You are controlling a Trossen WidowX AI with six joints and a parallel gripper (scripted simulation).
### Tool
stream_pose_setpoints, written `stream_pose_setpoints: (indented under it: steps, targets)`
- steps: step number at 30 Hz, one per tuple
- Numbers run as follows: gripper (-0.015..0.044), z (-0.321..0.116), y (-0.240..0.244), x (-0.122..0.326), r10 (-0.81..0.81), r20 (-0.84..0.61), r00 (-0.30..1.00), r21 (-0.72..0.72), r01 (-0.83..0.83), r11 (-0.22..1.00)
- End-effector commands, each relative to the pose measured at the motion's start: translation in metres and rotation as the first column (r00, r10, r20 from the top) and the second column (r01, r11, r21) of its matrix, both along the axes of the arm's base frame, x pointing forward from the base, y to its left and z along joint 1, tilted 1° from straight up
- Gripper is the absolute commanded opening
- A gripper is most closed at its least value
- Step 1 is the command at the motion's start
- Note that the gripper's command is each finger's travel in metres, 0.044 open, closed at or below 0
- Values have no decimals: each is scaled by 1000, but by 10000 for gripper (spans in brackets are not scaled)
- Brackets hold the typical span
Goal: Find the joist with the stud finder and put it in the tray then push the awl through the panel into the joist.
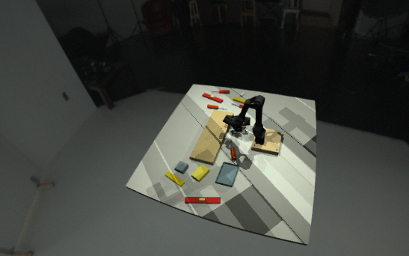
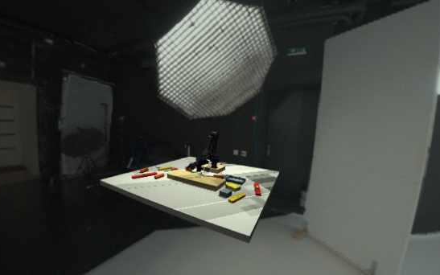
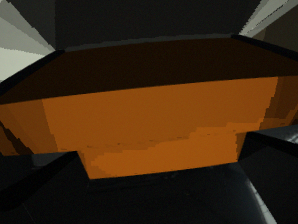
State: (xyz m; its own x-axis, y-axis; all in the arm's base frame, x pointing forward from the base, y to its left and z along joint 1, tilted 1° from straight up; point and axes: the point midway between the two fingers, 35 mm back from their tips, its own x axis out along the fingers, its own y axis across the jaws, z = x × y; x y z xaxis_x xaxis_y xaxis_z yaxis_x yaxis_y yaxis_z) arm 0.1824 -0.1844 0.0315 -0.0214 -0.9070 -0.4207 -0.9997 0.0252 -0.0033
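Note:
My gripper point(image 1: 235, 123) point(image 2: 191, 167) point(image 3: 161, 143) is shut on the orange stud finder point(image 3: 150, 117), whose body spans the space between the fingers in the wrist view. The gripper is low, by the robot-side edge of the long wooden floor panel point(image 1: 208, 144) point(image 2: 196, 179), toward the panel's far end in the top view. The contact below the stud finder is hidden. The awl point(image 1: 233, 153) point(image 2: 219, 176) lies with its red-orange handle between the panel and the robot base. The blue-grey tray point(image 1: 227, 174) point(image 2: 236, 180) stands near the panel's other end and holds nothing visible.
A grey block point(image 1: 181, 167) point(image 2: 225, 193), a yellow block point(image 1: 200, 172) point(image 2: 233, 186), a yellow bar point(image 1: 174, 178) point(image 2: 236, 198) and a red level point(image 1: 203, 200) point(image 2: 257, 189) lie around the tray end. Several tools lie beyond the panel's far end.

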Motion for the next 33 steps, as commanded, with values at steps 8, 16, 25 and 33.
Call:
stream_pose_setpoints:
  steps: [8,16,25,33]
  targets:
    - [379,-3,2,1,10,-6,1000,16,-10,1000]
    - [379,-3,2,1,10,-6,1000,16,-10,1000]
    - [379,-4,5,1,10,-6,1000,17,-10,1000]
    - [379,-4,5,1,10,-6,1000,17,-10,1000]
